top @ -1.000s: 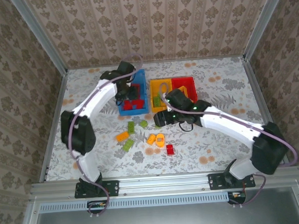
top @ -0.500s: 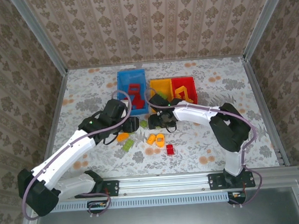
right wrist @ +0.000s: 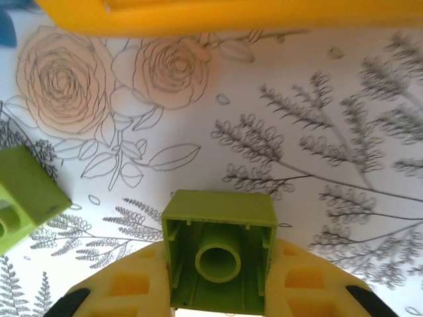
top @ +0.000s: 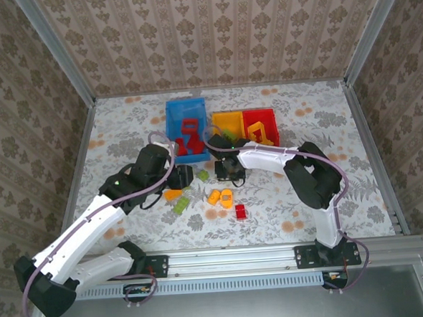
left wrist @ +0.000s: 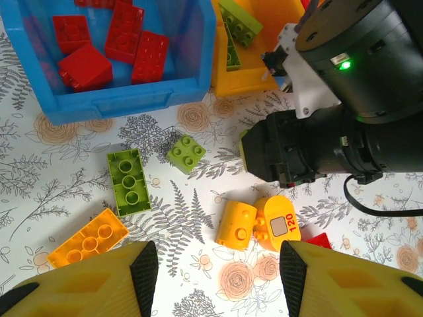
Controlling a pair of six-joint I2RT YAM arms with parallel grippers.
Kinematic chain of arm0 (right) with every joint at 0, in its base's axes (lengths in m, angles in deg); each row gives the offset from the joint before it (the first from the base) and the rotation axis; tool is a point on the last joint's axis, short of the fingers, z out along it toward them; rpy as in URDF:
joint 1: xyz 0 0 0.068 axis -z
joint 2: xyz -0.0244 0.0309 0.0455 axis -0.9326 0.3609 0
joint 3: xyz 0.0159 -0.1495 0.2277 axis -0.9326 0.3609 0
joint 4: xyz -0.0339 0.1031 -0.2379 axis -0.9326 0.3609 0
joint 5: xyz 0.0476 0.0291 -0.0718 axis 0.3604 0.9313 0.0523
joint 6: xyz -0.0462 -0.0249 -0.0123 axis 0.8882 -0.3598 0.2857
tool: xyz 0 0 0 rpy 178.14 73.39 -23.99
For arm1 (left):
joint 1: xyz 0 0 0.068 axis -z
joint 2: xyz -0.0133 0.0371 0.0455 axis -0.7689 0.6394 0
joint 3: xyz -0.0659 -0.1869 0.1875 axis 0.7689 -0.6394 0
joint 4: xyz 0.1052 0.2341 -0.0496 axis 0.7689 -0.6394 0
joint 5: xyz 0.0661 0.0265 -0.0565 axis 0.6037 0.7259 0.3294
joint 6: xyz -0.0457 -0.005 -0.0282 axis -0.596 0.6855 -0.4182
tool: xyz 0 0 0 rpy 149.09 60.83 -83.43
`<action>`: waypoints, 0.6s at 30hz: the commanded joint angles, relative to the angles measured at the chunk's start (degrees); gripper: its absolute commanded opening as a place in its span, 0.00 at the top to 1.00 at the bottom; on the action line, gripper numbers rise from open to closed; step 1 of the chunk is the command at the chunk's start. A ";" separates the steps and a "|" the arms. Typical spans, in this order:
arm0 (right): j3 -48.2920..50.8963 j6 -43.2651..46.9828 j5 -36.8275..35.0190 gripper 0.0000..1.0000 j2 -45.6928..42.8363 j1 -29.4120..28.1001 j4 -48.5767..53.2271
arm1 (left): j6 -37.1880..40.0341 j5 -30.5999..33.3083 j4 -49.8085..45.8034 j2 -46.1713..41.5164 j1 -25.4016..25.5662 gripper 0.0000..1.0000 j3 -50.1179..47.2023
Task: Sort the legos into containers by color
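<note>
1. The right tool (right wrist: pixel 219 267) is clamped on a green lego (right wrist: pixel 219 228). Both yellow fingers press against its sides, and its hollow underside faces the wrist camera.
2. That tool sits low over the flowered worktop (right wrist: pixel 330 132), just in front of the yellow bin (top: pixel 229 123) and near the bin's left front corner.
3. The left tool (left wrist: pixel 218 274) has its fingers well apart with nothing between them, and it hovers above the loose pieces.
4. Below it on the worktop lie a long green lego (left wrist: pixel 129 181), a small green lego (left wrist: pixel 186 153) and a long orange lego (left wrist: pixel 88 238).
5. Also there, an orange-yellow block (left wrist: pixel 236 223) touches a rounded piece marked 120 (left wrist: pixel 281 228), with the corner of a red lego (left wrist: pixel 322 239) just beside it.
6. The blue bin (left wrist: pixel 132 102) is the leftmost of the three containers and holds several red legos (left wrist: pixel 109 46).
7. The yellow bin, in the middle, holds green legos (left wrist: pixel 239 21).
8. The red bin (top: pixel 260 112) touches the yellow bin's right side and holds an orange-yellow frame piece (top: pixel 256 130).
</note>
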 commanded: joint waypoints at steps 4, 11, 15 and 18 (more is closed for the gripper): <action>-5.60 5.93 -8.01 0.79 -8.51 3.81 5.99 | 0.12 0.87 1.86 1.19 0.41 0.45 2.64; -21.50 11.48 -5.77 0.79 1.93 9.00 10.00 | 1.47 0.10 5.16 7.49 0.57 0.46 6.58; -34.04 12.08 -4.62 0.78 11.05 11.26 14.01 | 1.71 0.10 5.74 9.48 0.71 0.46 7.82; -42.74 12.16 -3.69 0.77 17.18 12.96 16.61 | 1.58 0.18 5.97 9.82 0.83 0.45 7.92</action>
